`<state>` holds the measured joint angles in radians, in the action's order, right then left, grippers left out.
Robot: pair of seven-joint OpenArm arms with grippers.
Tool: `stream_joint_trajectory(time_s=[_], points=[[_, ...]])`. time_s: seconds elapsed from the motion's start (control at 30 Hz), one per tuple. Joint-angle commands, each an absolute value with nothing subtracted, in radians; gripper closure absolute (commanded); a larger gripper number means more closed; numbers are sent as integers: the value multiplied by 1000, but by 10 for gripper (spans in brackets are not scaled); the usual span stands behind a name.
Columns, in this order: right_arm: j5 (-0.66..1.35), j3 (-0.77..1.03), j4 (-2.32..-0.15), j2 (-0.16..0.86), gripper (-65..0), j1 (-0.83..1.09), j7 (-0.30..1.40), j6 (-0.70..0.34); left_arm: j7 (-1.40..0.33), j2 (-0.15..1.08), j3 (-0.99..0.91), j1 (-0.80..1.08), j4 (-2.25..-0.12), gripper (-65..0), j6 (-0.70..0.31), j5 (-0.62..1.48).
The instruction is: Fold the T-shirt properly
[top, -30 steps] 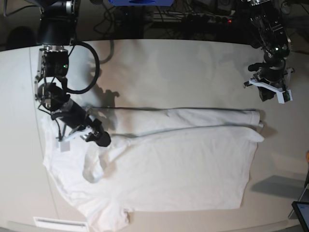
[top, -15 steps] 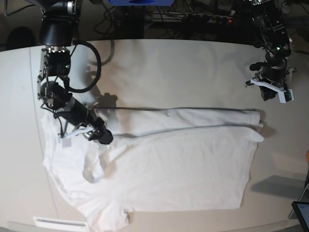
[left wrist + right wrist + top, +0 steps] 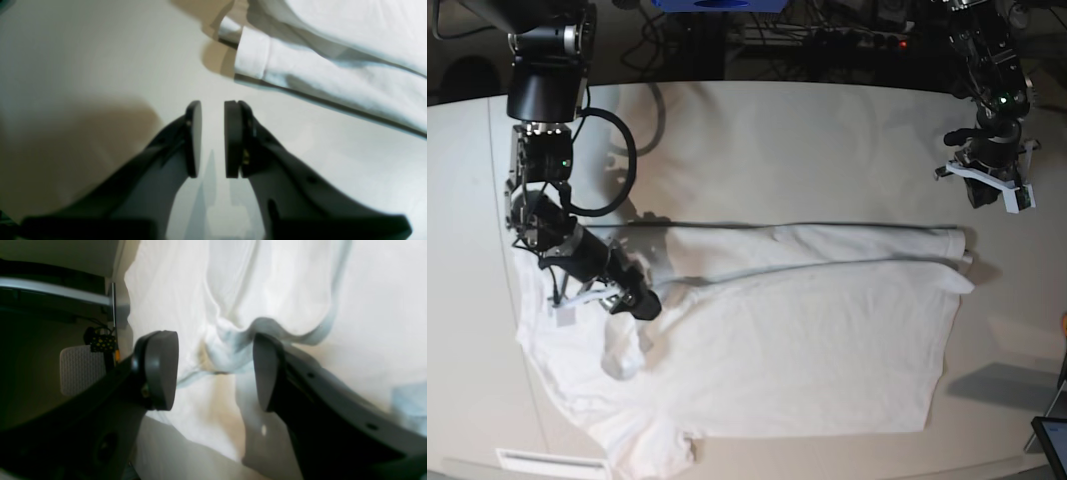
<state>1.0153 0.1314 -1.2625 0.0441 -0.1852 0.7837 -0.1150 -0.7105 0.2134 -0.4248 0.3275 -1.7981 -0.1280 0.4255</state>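
Right wrist view: the jaws of my right gripper (image 3: 213,373) stand apart with nothing clamped; a raised wrinkle of the T-shirt (image 3: 267,290) shows in the gap between the pads, and I cannot confirm contact with either pad. Left wrist view: the jaws of my left gripper (image 3: 212,138) stand nearly together with a narrow slit between the pads (image 3: 194,140), holding nothing, over bare tabletop (image 3: 83,60). A hemmed corner of the folded shirt lies ahead and to the right of that gripper, apart from it. Base view: the right gripper (image 3: 632,298) is low over the shirt's left portion, beside a puckered sleeve area, with a small tag-like piece (image 3: 563,315) just next to the arm. The left gripper (image 3: 987,190) sits above the table near its far right edge, well apart from the cloth. The T-shirt (image 3: 807,340) lies flat across the table centre, its upper long side folded over into a narrow band.
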Motion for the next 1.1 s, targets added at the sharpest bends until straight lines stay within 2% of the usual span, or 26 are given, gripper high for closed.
stream_joint_trajectory(time_s=[0.0,0.2,0.27,0.4,0.43,0.63,0.93,1.07], points=[[1035,134,-1277,48,-340,-211,774,-131,-685,228,-432,326,-1814,-109,-124,429],[1036,134,-1221,48,-322,-234,774,-131,-685,228,-432,326,-1814,-109,-124,429],[1036,131,-1190,48,-254,-243,774,-134,-685,228,-432,326,-1814,-109,-124,429],[1036,128,-1150,48,-75,-268,779,-136,-685,228,-432,326,-1814,-109,-124,429],[1036,128,-1145,47,-52,-275,780,-136,-685,228,-432,326,-1814,-109,-124,429],[1038,127,-1150,42,-4,-292,783,-137,-685,228,-432,326,-1814,-109,-124,429],[1038,125,-1135,41,-4,-371,783,-137,-685,226,-432,323,-1814,-109,-124,429],[1038,125,-1044,41,-3,-424,783,-137,-685,226,-432,321,-1814,-109,-124,429]])
